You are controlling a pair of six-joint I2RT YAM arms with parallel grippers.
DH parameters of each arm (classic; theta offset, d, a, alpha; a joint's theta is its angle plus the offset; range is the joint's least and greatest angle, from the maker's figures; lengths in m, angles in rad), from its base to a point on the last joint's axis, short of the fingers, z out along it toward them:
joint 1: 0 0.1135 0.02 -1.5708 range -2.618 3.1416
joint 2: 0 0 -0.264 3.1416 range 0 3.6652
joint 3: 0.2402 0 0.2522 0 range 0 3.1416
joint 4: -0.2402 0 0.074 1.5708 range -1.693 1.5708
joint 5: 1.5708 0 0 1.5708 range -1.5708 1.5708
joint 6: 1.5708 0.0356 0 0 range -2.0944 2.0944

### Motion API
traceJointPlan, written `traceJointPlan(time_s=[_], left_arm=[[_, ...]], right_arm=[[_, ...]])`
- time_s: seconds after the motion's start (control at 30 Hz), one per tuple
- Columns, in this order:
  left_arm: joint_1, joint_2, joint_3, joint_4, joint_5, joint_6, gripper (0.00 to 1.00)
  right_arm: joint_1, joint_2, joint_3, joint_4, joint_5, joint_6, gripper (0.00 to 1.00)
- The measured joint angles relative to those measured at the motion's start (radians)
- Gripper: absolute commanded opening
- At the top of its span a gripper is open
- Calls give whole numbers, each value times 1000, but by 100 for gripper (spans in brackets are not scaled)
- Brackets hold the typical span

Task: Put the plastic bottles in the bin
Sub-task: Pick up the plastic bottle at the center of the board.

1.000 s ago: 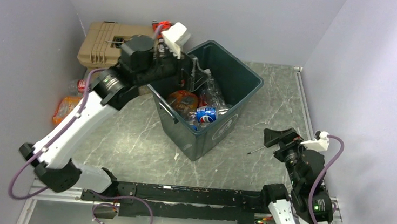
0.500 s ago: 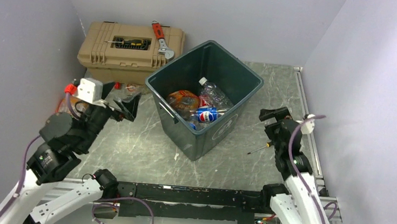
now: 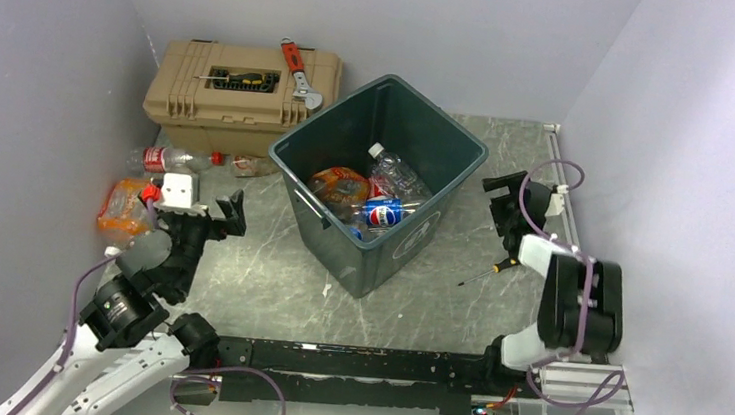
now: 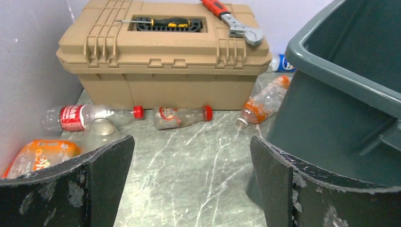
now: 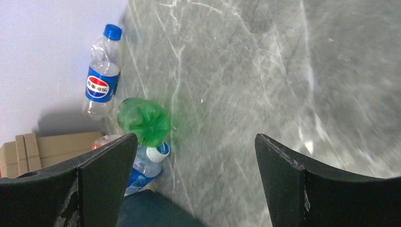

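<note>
Left hand [image 4: 191,146]: fingers spread wide, nothing between them, high over the grey marbled worktop [image 4: 198,165].
- Straight ahead, at the foot of the tan plastic toolbox [image 4: 165,61]: a clear bottle with red label and red cap [image 4: 75,117] and a short red-capped bottle [image 4: 182,116].
- Ahead to the right: an orange-labelled bottle [image 4: 262,101], just beside the wall of the large dark green-grey plastic bin [image 4: 326,118].
- The bin stands immediately right of the hand, close by its right finger.
- Low to the left: a crushed orange bottle [image 4: 40,153], with a clear bottle seen end-on [image 4: 99,132] next to it.
- On the toolbox lid: a red-handled wrench [image 4: 227,14] and a yellow-handled screwdriver [image 4: 165,22].

Right hand [image 5: 196,142]: likewise released, empty.
- Ahead and left of it, by the wall: a blue-labelled, blue-capped bottle [image 5: 100,80], a green bottle [image 5: 142,122] and a white-capped bottle [image 5: 146,163] just beside the green one.

Inside the bin, from above: several bottles, among them a blue-labelled one [image 3: 380,212] and an orange one [image 3: 337,185].
</note>
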Motion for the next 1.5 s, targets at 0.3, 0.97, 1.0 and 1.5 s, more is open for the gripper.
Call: traceJointPlan(time_s=[0.3,0.97,1.0,1.5], left_arm=[[9,101,8,-18,-25,-18,96],[16,146,7,-8,-24,-18,96],[16,146,7,-8,-24,-18,96],[16,119,7,-8,-24,-18,95]], right_arm=[[-56,422,202,264,-322,49,100],[71,629,468,203,-452,-39,100],[72,630,468,203,-447,-39,100],[132,689,476,275,-432,38,63]])
